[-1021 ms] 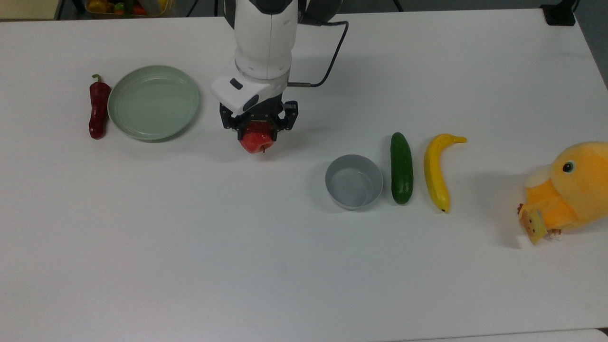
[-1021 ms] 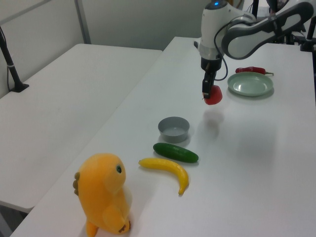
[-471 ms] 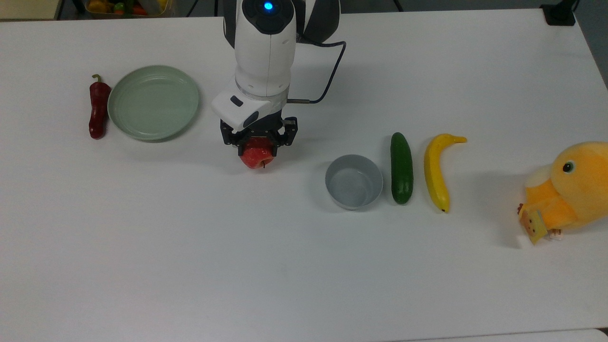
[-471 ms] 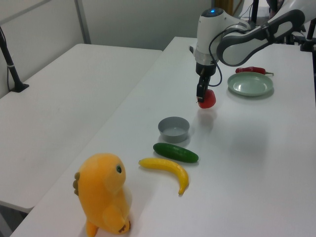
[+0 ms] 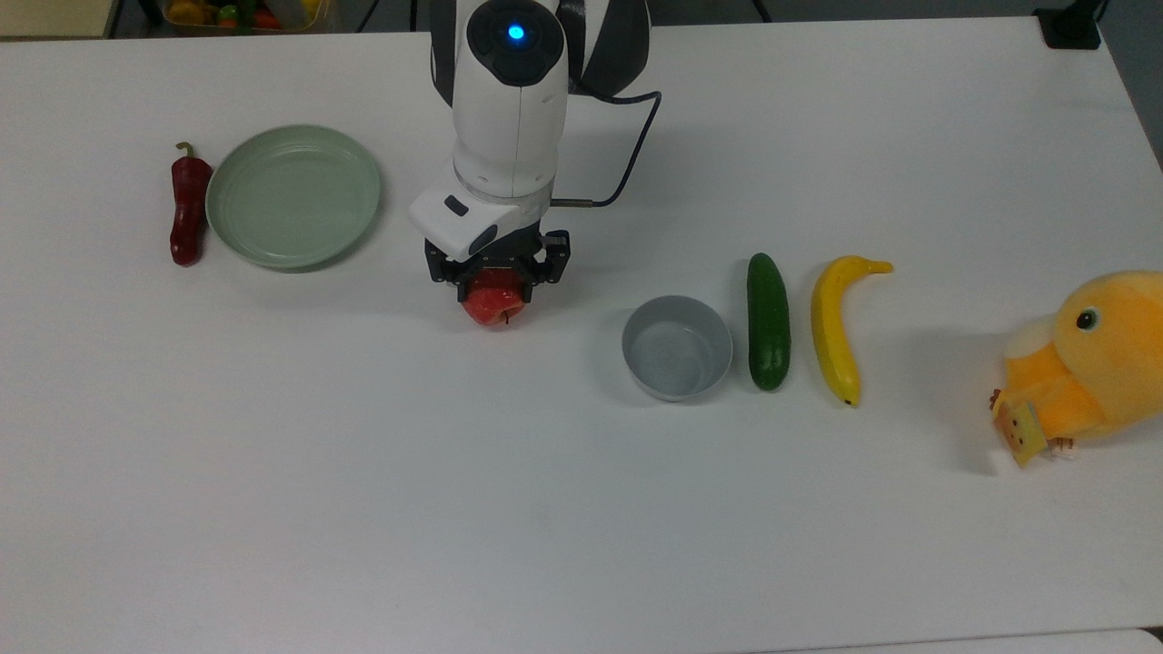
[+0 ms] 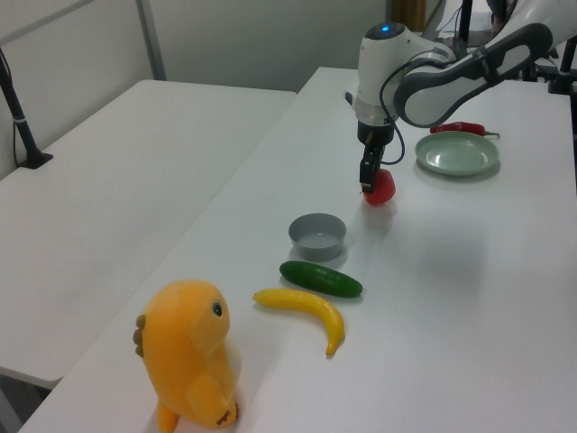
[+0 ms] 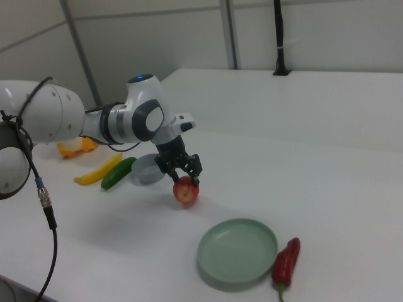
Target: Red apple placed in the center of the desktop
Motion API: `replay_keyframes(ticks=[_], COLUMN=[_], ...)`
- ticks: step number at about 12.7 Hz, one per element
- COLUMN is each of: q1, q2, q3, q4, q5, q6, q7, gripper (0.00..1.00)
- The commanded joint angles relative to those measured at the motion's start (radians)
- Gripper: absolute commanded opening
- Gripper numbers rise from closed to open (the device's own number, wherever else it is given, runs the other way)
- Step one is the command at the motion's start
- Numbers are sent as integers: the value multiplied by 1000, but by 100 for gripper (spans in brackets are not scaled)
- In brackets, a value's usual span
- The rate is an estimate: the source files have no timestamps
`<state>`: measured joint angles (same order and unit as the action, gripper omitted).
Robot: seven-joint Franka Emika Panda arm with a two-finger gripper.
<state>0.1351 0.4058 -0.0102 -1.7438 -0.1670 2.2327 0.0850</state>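
The gripper (image 5: pixel 495 283) has the apple (image 5: pixel 492 307) between its 2 fingers, just above centre in the top view, low over the desktop (image 5: pixel 363 472); I cannot tell whether the apple touches it; a green plate (image 5: pixel 293 195) and chili (image 5: pixel 188 209) lie upper left; a grey bowl (image 5: pixel 677 348), cucumber (image 5: pixel 768 320) and banana (image 5: pixel 836 325) sit right of centre.

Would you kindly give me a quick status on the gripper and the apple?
Gripper opening around apple. Apple low over the desktop, contact unclear, between green plate and grey bowl. Nothing in the way beneath it.
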Motion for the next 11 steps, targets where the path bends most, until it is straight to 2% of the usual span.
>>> replay_keyframes(ticks=[1, 6, 11], q1=[4, 6, 15], q2=[-1, -2, -48], q3=[-2, 3, 25], q4=[4, 6, 9], q5=[-16, -16, -13], q6=[2, 1, -25], q7=[-5, -5, -2], gripper=[100, 100, 100])
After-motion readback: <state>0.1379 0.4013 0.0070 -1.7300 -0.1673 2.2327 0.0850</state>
